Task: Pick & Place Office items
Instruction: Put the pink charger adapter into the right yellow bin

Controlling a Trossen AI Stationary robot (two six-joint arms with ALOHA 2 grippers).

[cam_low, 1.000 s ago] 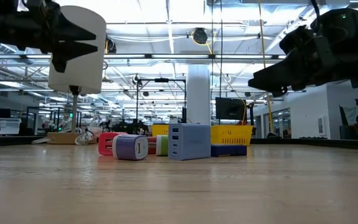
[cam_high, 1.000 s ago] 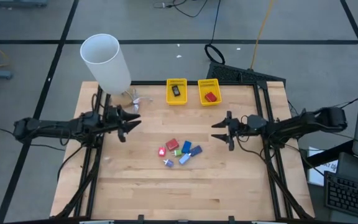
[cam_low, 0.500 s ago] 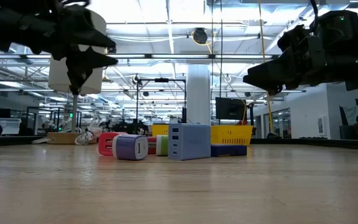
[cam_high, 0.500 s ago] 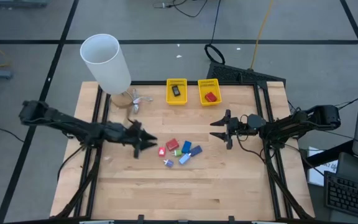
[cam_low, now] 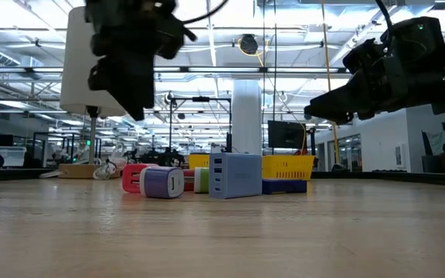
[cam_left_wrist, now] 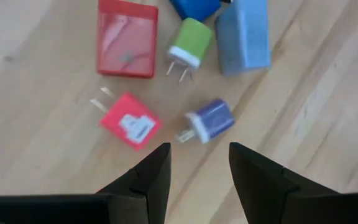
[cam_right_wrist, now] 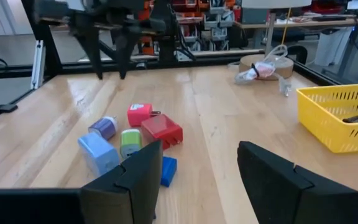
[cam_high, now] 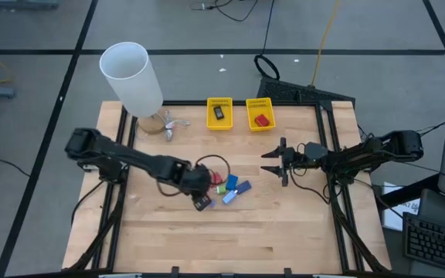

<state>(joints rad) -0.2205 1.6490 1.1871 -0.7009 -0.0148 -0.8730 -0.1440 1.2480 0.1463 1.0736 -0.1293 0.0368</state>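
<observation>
The loose office items lie in a cluster mid-table: a red block, a green plug, a light blue block, a pink-red plug and a purple plug. My left gripper hangs open above the cluster's near-left side, pointing steeply down, clear of the table in the low view. My right gripper stands open and level to the right of the cluster. A black item and a red item lie in the two yellow baskets.
The two yellow mesh baskets stand side by side at the table's far edge. A tall white cylinder rises at the far left corner, with a small tangle of clear wrap beside its base. Bare wood lies near the front edge.
My left gripper has swung from the table's left side toward the centre and now hangs over the cluster of items. It has tipped from level to pointing steeply down. The items have not moved.
</observation>
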